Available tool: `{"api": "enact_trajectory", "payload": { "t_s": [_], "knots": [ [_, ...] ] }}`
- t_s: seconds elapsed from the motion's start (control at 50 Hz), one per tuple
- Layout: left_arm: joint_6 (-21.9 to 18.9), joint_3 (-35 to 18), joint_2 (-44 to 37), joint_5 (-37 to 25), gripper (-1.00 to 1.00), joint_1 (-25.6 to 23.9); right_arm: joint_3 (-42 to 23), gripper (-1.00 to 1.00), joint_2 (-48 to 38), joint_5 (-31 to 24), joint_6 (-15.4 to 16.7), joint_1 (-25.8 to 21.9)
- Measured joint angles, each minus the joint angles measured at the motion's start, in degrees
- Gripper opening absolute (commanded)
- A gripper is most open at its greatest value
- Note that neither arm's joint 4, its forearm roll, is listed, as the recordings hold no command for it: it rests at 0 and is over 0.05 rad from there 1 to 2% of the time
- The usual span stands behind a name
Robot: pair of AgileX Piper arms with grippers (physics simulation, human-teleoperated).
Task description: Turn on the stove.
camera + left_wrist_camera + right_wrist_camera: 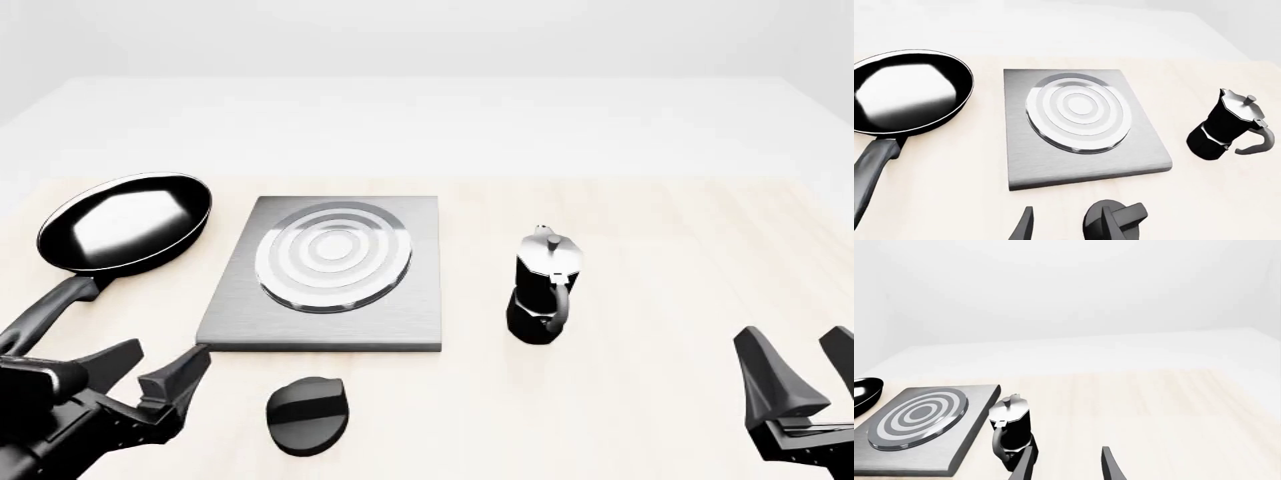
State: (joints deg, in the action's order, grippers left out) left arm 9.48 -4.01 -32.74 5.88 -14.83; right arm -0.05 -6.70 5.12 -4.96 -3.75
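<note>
Pale wood table holds the stove, its oval burner running front to back, knob just before it. Both grippers, left and right, hang spread apart, holding nothing.

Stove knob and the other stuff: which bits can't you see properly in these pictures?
- Knob: left wrist view, bottom edge cuts it off; any on/off marks are too small to tell.
- Frying pan: right wrist view, left edge hides all but a sliver.
- Moka pot: right wrist view, a finger covers its base.
</note>
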Motion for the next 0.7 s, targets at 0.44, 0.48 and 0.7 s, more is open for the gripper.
{"api": "enact_trajectory", "payload": {
  "t_s": [0.44,0.48,0.7],
  "knots": [
    [0.0,1.1,27.2,-19.3,1.0,6.6,0.0,1.0,-0.6,0.6,0.6,0.2],
    [-0.1,1.5,28.2,-19.9,1.0,7.3,0.0,1.0,-0.8,0.6,0.7,0.2],
    [-1.5,2.9,31.2,-22.2,1.0,10.2,0.0,1.0,-1.5,1.2,0.9,0.3]
  ]
}}
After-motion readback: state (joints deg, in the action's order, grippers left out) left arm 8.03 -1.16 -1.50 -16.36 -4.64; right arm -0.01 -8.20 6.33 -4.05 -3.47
